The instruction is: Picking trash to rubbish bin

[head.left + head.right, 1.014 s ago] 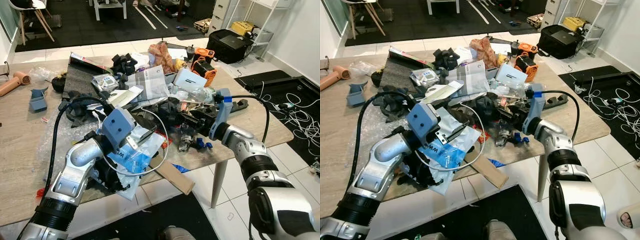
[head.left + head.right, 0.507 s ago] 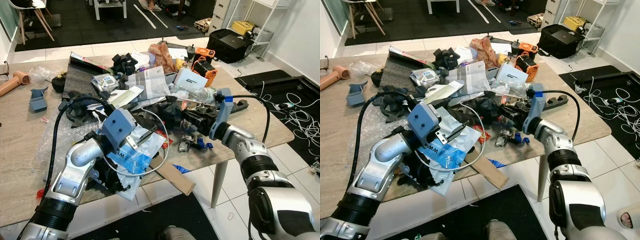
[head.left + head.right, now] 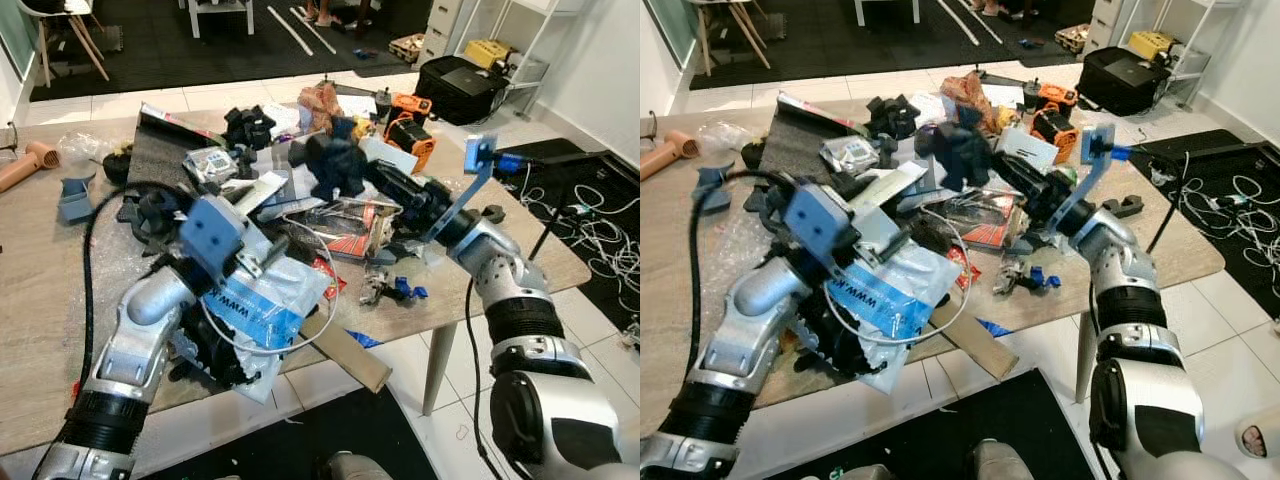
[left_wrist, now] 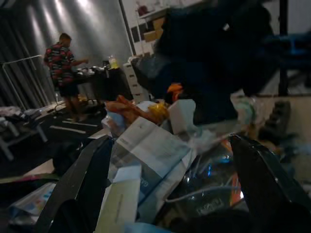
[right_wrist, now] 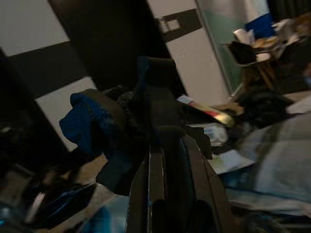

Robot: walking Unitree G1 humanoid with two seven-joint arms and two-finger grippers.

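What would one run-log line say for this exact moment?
right gripper: shut on dark wad, above table | left gripper: open, over clutter

Head views bright and evenly daylit; both wrist views dim, soft, blurred.

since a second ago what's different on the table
The right gripper has lifted a dark crumpled wad off the pile, fingers shut on it, baring a red packet. The left gripper stays open over the blue-and-white bag. The rest of the clutter is unchanged.
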